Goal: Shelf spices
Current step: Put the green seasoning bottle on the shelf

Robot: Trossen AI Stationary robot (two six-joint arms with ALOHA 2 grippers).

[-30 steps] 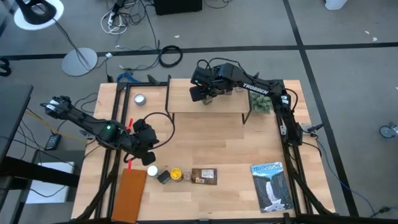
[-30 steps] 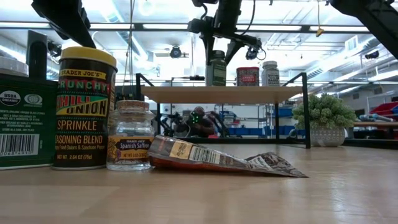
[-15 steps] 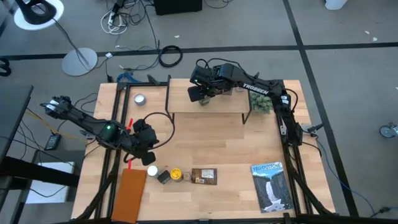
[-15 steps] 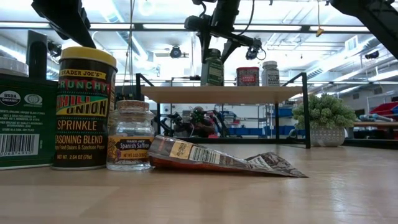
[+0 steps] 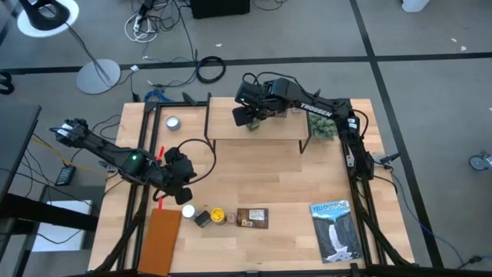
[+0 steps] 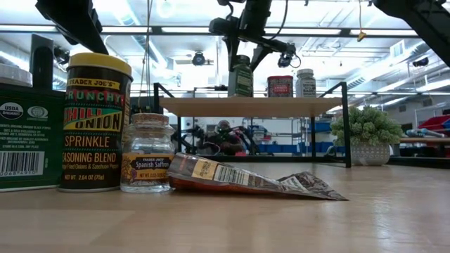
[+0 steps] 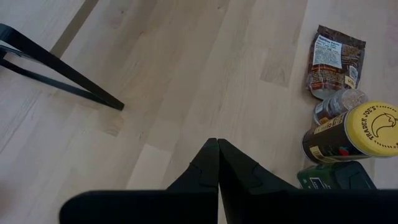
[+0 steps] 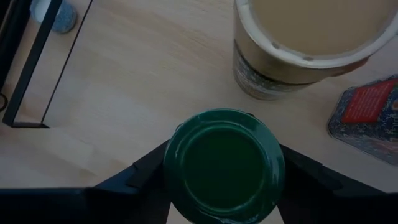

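The shelf (image 5: pixel 231 132) stands at the table's far middle. Above its left part my right gripper (image 5: pixel 250 118) holds a green-lidded jar (image 6: pixel 241 77). A tan-lidded jar (image 8: pixel 298 43) and a red-topped tin (image 6: pixel 280 86) stand on the plank beside it. Near the table's front left are a yellow-lidded jar (image 6: pixel 95 119), a small saffron jar (image 6: pixel 146 151), a green tin (image 6: pixel 28 133) and a flat brown packet (image 6: pixel 246 179). My left gripper (image 7: pixel 218 143) hangs shut over bare table just behind them, holding nothing. My right gripper pinches the green-lidded jar between its two fingers (image 8: pixel 146 174), one on each side just below the lid (image 8: pixel 224 165). The fingers come from above, slanting down. The jar is upright, its base level with the plank; whether it rests there I cannot tell.
A small silver tin (image 5: pixel 173 121) lies left of the shelf and a potted plant (image 5: pixel 323 127) stands at its right end. A blue-and-white book (image 5: pixel 336 229) lies at the front right, a brown board (image 5: pixel 160 240) at the front left. Bare wood fills the table's middle.
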